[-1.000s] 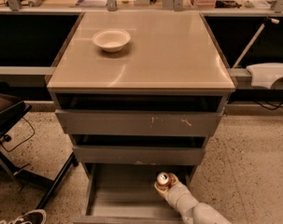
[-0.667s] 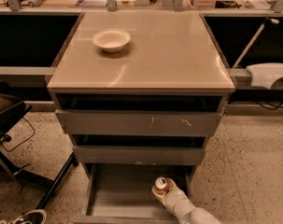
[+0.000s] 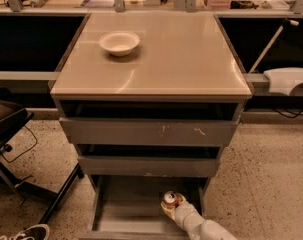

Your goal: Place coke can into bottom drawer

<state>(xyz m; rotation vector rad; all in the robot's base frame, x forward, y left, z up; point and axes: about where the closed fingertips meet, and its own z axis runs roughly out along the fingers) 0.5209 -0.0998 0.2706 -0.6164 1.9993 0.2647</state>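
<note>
The bottom drawer (image 3: 123, 211) is pulled out further than the two drawers above it, so it can be reached from above. Over the right part of this drawer, the gripper (image 3: 169, 207) has its fingers closed around the coke can (image 3: 171, 198). The can is upright, silver top up (I judge it is not yet released). The arm (image 3: 203, 227) enters past the drawer's front right corner. The white bowl (image 3: 119, 42), high above the drawer on the cabinet top, plays no part.
</note>
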